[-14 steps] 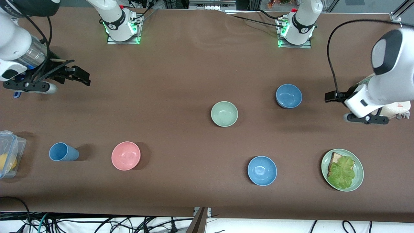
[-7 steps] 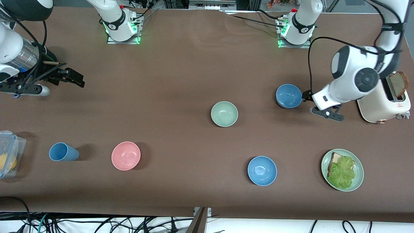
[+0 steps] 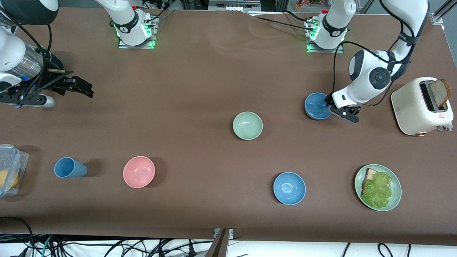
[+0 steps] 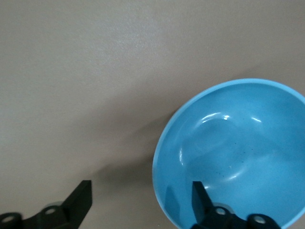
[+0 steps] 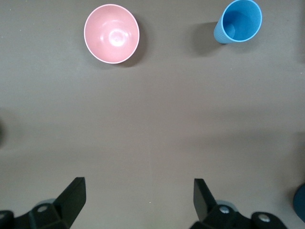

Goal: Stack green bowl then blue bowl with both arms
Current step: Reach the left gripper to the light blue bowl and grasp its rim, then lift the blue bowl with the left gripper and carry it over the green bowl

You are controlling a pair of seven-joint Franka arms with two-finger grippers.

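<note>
The green bowl (image 3: 247,125) sits alone mid-table. One blue bowl (image 3: 316,106) stands farther from the front camera, toward the left arm's end. My left gripper (image 3: 332,107) is low at its rim and open. In the left wrist view the gripper (image 4: 141,188) straddles the rim of that bowl (image 4: 238,148), with one finger inside and the other over bare table. A second blue bowl (image 3: 289,188) lies nearer the front camera. My right gripper (image 3: 84,88) is open and empty over the table at the right arm's end, also in its wrist view (image 5: 138,185).
A pink bowl (image 3: 139,171) and a blue cup (image 3: 69,167) stand toward the right arm's end, with a clear lidded box (image 3: 9,169) at the edge. A green plate (image 3: 395,198) with toast and lettuce and a toaster (image 3: 421,106) stand at the left arm's end.
My left arm has swung from over the toaster toward the farther blue bowl and come down at its rim. My right gripper has shifted slightly toward its end of the table.
</note>
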